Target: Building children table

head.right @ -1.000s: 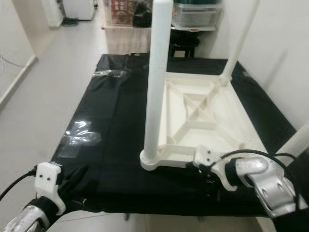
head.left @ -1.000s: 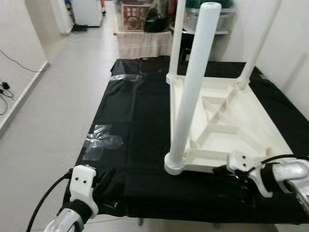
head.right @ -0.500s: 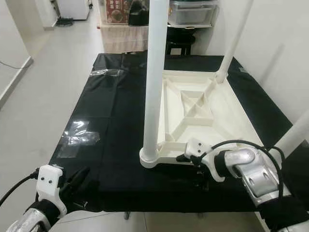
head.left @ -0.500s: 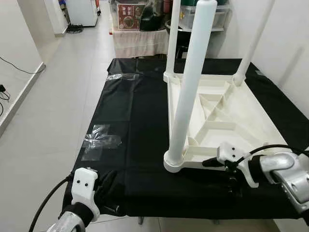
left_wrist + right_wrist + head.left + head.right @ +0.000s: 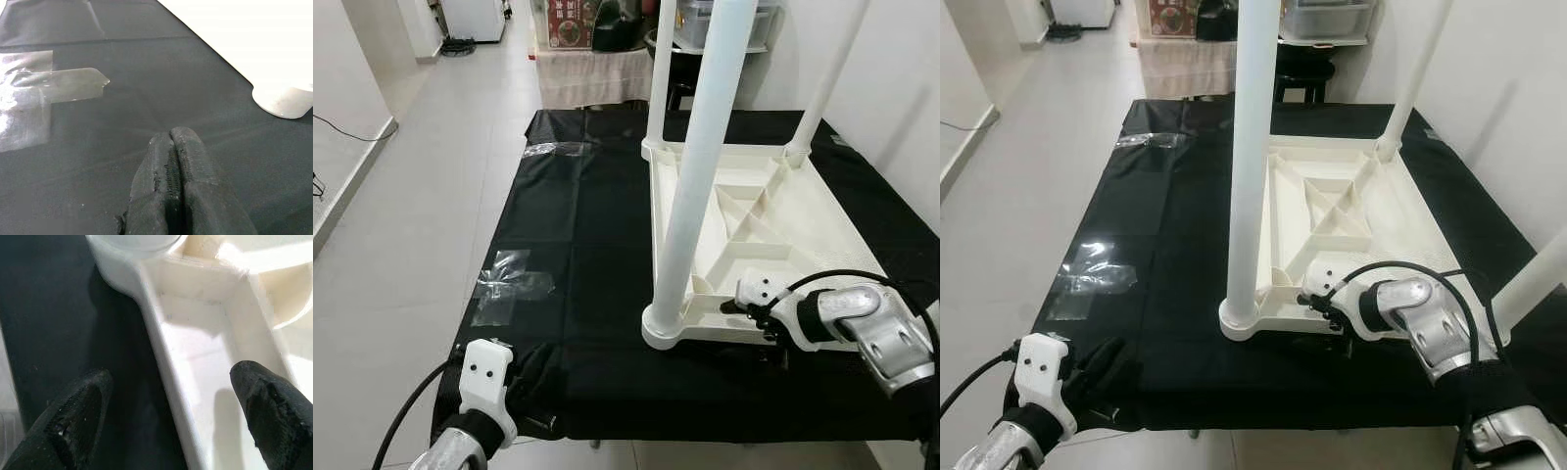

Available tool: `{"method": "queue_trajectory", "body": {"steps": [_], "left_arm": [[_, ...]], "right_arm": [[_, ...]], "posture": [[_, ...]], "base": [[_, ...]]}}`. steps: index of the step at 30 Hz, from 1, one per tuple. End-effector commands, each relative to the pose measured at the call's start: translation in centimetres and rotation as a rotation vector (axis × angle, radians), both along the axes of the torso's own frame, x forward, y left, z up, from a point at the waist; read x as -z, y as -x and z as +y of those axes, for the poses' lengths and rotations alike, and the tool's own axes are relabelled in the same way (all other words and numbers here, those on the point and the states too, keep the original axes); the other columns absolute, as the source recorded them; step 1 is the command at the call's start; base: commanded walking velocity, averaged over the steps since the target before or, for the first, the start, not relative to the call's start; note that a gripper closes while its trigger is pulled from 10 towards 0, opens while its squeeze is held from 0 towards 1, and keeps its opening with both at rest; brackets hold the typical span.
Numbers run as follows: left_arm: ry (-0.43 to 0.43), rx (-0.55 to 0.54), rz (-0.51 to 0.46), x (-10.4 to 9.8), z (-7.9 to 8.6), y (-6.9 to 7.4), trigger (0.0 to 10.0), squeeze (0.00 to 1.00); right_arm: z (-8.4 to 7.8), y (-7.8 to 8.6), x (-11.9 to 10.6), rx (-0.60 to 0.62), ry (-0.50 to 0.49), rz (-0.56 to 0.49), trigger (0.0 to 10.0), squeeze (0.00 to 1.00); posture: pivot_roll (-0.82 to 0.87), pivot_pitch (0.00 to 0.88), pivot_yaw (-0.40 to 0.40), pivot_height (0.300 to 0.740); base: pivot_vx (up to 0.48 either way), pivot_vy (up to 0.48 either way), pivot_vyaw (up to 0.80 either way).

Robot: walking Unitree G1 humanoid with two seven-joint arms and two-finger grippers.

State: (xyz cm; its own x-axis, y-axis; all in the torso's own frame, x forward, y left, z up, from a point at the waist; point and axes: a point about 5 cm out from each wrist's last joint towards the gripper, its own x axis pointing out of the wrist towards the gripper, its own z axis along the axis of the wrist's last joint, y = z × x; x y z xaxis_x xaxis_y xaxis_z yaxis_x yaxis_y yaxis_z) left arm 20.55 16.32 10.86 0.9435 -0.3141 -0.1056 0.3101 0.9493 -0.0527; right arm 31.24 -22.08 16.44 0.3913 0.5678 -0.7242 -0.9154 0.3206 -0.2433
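Note:
The white children's table lies upside down on a black sheet, its ribbed underside facing up. A thick white leg stands in the near left corner socket. Two more legs rise at the far corners, and a fourth leg shows at the near right. My right gripper is open at the near edge, one finger over the sheet and the other inside the table's rim. My left gripper is shut and empty, low over the sheet's near left corner.
Clear tape patches stick to the sheet's left side. A white wall runs close along the right. Cloth-covered furniture and storage boxes stand behind the sheet. Grey tiled floor opens to the left, with a cable by the wall.
My right gripper has moved left and forward to the table's near rim, which now sits between its fingers. The camera has tilted slightly. My left gripper has stayed put.

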Motion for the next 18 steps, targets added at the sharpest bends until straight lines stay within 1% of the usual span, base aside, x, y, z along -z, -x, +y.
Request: {"method": "queue_trajectory", "body": {"steps": [1,2,4,8,9,10,11,13,14,17,18], "left_arm": [[-0.013,0.0,0.008,0.2,0.0,0.1,10.0,0.0],[-0.012,-0.001,0.006,0.1,-0.1,0.0,10.0,0.0],[-0.013,-0.002,0.004,0.0,-0.2,-0.1,10.0,0.0],[-0.015,-0.001,0.003,0.0,-0.3,-0.2,10.0,0.0],[-0.016,0.0,0.002,0.0,-0.3,-0.2,10.0,0.0],[-0.016,0.0,0.002,0.0,-0.3,-0.2,10.0,0.0],[-0.017,0.002,0.002,0.0,-0.4,-0.1,10.0,0.0],[-0.017,0.002,0.002,0.0,-0.4,-0.1,10.0,0.0],[-0.019,0.003,0.002,0.0,-0.4,-0.1,10.0,0.0],[-0.019,0.004,0.002,0.0,-0.4,-0.1,10.0,0.0],[-0.02,0.005,0.002,-0.1,-0.4,-0.1,10.0,0.0]], "right_arm": [[0.2,0.1,0.4,-0.033,0.031,0.024,10.0,0.0],[0.6,-0.1,0.5,-0.049,0.045,0.022,0.0,0.0],[1.5,-0.6,0.8,-0.076,0.049,0.021,0.0,0.0],[2.0,-0.9,0.9,-0.096,0.06,0.015,0.0,0.0],[2.5,-1.4,0.9,-0.1,0.059,-0.005,0.0,0.0],[2.5,-1.4,0.9,-0.1,0.059,-0.005,0.0,0.0],[2.9,-1.7,0.8,-0.106,0.056,-0.029,0.0,0.0],[2.9,-1.7,0.8,-0.106,0.056,-0.029,0.0,0.0],[3.5,-2.0,0.7,-0.121,0.045,-0.056,0.0,0.0],[3.8,-2.2,0.6,-0.132,0.038,-0.073,0.0,0.0],[4.5,-2.3,0.5,-0.171,0.035,-0.099,0.0,0.0]], "posture": [[0.0,0.131,-0.054,0.74],[0.0,0.128,-0.055,0.74],[0.01,0.124,-0.058,0.74],[0.01,0.121,-0.059,0.74],[0.01,0.119,-0.059,0.74],[0.01,0.119,-0.059,0.74],[0.01,0.119,-0.058,0.74],[0.01,0.119,-0.058,0.74],[0.01,0.119,-0.058,0.74],[0.01,0.119,-0.058,0.74],[0.01,0.118,-0.059,0.74]], "base": [[0.0,0.0,0.0],[0.0,0.0,0.0],[0.0,0.0,0.0],[0.0,0.0,0.0],[0.0,0.0,0.0],[0.0,0.0,0.0],[0.0,0.0,0.0],[0.0,0.0,0.0],[0.0,0.0,0.0],[0.0,0.0,0.0],[0.0,0.0,0.0]]}}
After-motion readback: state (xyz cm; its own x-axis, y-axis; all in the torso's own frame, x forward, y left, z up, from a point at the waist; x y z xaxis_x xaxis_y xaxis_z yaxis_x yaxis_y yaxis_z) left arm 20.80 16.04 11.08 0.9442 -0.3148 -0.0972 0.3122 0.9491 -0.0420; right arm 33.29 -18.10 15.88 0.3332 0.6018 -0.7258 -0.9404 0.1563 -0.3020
